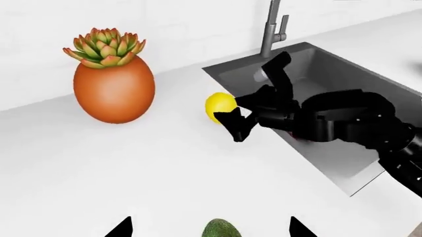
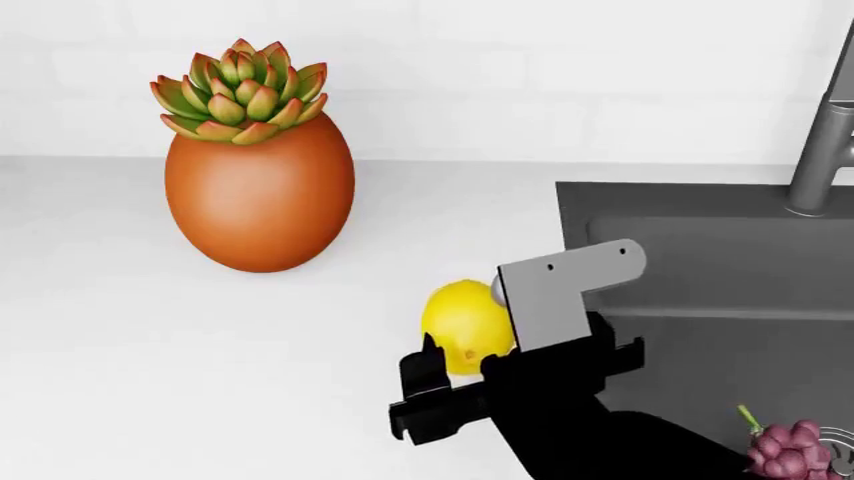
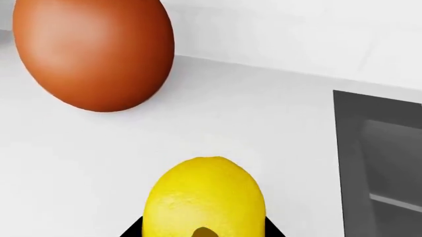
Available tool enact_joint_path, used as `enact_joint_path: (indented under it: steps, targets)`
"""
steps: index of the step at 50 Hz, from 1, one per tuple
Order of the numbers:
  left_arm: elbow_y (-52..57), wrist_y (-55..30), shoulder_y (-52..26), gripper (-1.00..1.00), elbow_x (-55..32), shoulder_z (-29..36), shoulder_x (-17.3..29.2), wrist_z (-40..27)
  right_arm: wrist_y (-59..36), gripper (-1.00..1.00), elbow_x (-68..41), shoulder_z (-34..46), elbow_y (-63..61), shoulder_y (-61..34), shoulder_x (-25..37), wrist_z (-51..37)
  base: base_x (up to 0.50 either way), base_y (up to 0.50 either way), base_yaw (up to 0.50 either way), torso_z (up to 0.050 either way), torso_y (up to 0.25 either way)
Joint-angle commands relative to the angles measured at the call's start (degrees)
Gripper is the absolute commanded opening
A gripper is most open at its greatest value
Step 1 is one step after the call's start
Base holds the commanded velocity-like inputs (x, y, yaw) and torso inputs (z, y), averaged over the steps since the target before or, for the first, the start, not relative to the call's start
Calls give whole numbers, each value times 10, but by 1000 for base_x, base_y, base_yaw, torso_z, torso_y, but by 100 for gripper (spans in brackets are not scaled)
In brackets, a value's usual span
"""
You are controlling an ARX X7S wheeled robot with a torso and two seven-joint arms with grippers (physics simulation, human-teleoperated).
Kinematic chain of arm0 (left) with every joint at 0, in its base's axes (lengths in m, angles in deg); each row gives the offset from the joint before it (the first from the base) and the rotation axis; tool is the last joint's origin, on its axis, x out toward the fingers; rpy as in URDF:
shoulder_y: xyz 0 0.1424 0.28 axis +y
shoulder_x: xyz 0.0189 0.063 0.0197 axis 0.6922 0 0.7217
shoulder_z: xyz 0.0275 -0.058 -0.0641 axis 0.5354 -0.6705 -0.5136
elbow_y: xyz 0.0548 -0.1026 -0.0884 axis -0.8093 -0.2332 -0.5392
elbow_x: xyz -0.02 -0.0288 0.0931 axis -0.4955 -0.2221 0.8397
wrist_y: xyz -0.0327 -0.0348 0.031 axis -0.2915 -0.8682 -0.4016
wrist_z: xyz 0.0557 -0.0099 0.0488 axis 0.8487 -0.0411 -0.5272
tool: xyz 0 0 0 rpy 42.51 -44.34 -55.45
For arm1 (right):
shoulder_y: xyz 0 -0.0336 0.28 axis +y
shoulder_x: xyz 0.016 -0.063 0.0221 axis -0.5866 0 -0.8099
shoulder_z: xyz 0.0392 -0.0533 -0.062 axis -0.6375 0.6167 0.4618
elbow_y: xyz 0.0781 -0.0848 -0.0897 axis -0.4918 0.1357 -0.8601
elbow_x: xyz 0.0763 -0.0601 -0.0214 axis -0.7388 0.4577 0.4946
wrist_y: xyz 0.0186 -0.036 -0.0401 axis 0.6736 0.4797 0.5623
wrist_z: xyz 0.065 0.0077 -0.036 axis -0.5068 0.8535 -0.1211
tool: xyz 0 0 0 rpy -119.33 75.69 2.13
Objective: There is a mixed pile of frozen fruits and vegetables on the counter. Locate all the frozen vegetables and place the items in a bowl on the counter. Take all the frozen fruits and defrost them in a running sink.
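Head view, right hand around lemon, beside sink edge

An orange egg-shaped plant pot stands upright toward ten o'clock in the head view, its smooth glossy belly widest near the middle and narrowing toward the base. A succulent sits in its top at twelve o'clock of the pot, a rosette of fleshy green leaves with red-orange tips spreading just past the pot's mouth. Behind it runs a pale white wall, faintly tiled, filling the far edge of the scene from nine o'clock to three.
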Motion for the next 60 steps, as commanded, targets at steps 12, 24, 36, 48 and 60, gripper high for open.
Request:
enact_joint_path:
  steps: [12,24,36,48,60]
  targets:
    - [-13,-92,142,100,-145,-142,-53,-136,8,-100,26,-12,18,7,-11,29,0,0,0,0,0]
    - [-6,-23,155,100,36,-65,1,37,15,-100,31,-9,21,15,-7,32,0,0,0,0,0]
    - [11,57,218,100,200,24,46,197,22,-100,38,-2,29,17,-9,38,0,0,0,0,0]
    - [19,77,280,100,349,95,47,253,30,-100,39,0,33,29,-7,42,0,0,0,0,0]
    - [-42,-31,-49,100,278,460,-162,63,37,-100,43,5,43,36,-8,47,0,0,0,0,0]
